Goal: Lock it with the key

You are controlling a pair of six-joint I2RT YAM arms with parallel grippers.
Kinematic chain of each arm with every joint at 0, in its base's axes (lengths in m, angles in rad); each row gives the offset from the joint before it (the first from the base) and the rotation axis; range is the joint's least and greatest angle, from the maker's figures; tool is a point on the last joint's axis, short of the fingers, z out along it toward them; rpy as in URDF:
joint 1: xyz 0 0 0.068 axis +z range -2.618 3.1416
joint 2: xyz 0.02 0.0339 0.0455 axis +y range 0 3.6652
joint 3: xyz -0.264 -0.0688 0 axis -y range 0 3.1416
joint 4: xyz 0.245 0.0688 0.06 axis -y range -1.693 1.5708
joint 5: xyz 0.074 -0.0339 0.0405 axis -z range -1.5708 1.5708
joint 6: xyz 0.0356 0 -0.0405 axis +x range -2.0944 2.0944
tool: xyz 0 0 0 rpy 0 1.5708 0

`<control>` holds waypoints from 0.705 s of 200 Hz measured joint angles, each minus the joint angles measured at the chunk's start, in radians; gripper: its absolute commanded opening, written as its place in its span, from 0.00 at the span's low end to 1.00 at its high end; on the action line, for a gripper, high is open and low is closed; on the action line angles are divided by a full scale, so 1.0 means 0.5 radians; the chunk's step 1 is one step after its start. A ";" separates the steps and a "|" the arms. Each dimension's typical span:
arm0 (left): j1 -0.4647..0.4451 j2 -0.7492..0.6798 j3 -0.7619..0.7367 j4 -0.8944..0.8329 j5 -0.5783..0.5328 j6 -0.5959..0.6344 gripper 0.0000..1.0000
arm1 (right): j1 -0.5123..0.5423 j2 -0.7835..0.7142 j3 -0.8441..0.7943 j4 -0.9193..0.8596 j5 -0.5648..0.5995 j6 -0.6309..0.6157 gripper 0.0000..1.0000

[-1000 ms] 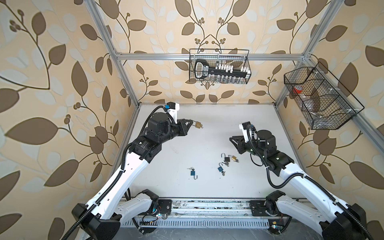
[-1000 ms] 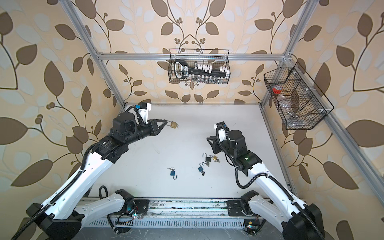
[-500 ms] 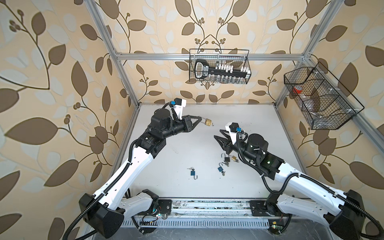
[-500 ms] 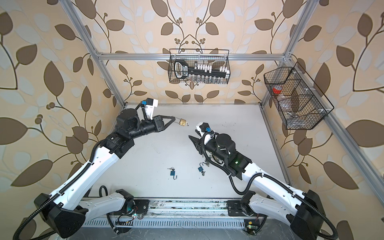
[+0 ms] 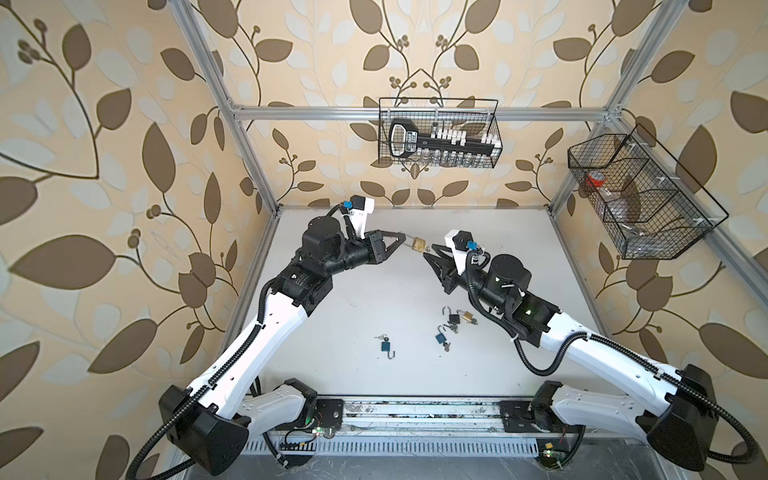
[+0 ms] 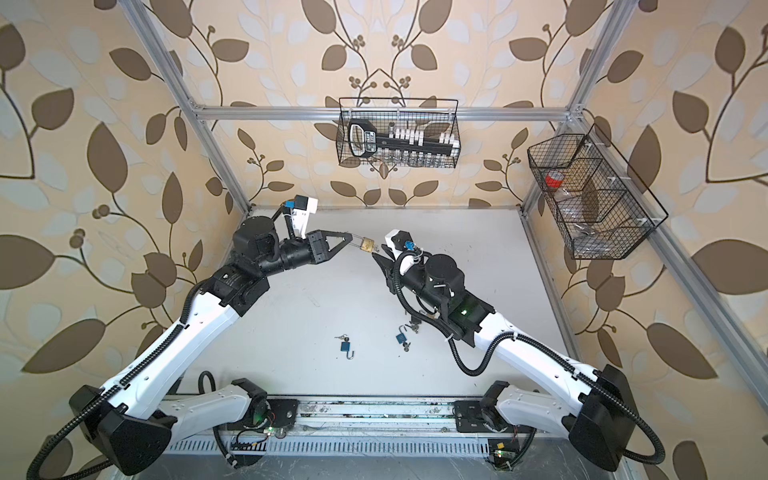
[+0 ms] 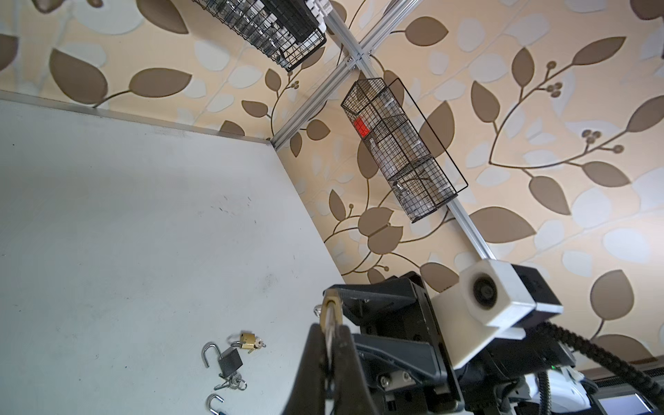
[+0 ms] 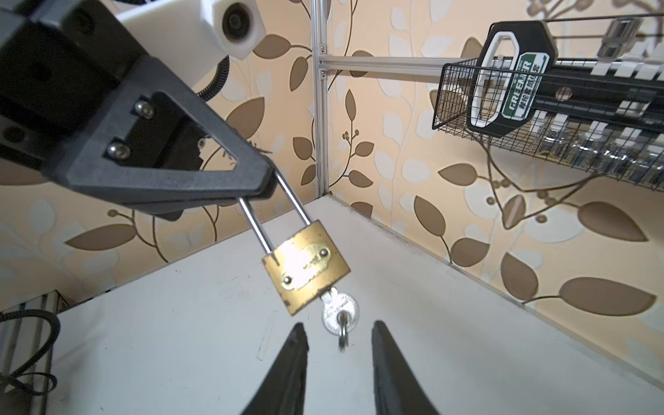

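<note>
A brass padlock (image 8: 307, 267) hangs in the air by its long steel shackle (image 8: 287, 201), with my left gripper (image 5: 404, 245) shut on the shackle's top. Both shackle legs reach the lock body. A silver key (image 8: 340, 312) with a small ring sticks out of the body's underside. My right gripper (image 8: 337, 334) is open just short of the key, one finger on each side of the ring without touching it. In both top views the padlock (image 6: 367, 244) hangs between the two gripper tips above the middle back of the table. The left wrist view shows the padlock (image 7: 330, 309) edge-on.
Several other small padlocks with keys lie on the white table: a blue one (image 5: 386, 345), a dark one (image 5: 453, 318), a brass one (image 5: 467, 316) and another blue one (image 5: 440, 338). Wire baskets hang on the back wall (image 5: 438, 133) and the right wall (image 5: 640, 199).
My left gripper has carried the brass padlock rightward toward the middle. My right gripper has left the padlocks on the table, risen and swung left up to the hanging key.
</note>
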 measured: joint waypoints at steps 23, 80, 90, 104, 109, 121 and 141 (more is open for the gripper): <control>0.000 0.000 0.000 -0.001 0.002 0.000 0.00 | 0.000 0.010 0.005 -0.001 0.000 0.007 0.19; 0.001 -0.001 0.000 0.001 0.001 -0.005 0.00 | 0.000 0.015 0.018 -0.002 0.000 0.002 0.13; 0.001 -0.001 0.000 0.001 0.000 -0.006 0.00 | 0.000 0.021 0.021 -0.002 0.000 0.002 0.15; 0.001 -0.001 0.000 0.000 0.001 -0.009 0.00 | 0.000 0.029 0.022 -0.001 -0.001 0.000 0.19; 0.001 -0.002 0.000 0.000 0.002 -0.012 0.00 | 0.001 0.035 0.023 0.000 -0.001 0.005 0.19; 0.000 -0.002 0.000 0.000 0.004 -0.014 0.00 | 0.000 0.047 0.024 0.000 -0.002 0.008 0.19; 0.000 -0.002 0.000 0.001 0.017 -0.024 0.00 | 0.000 0.056 0.025 -0.004 -0.005 0.007 0.16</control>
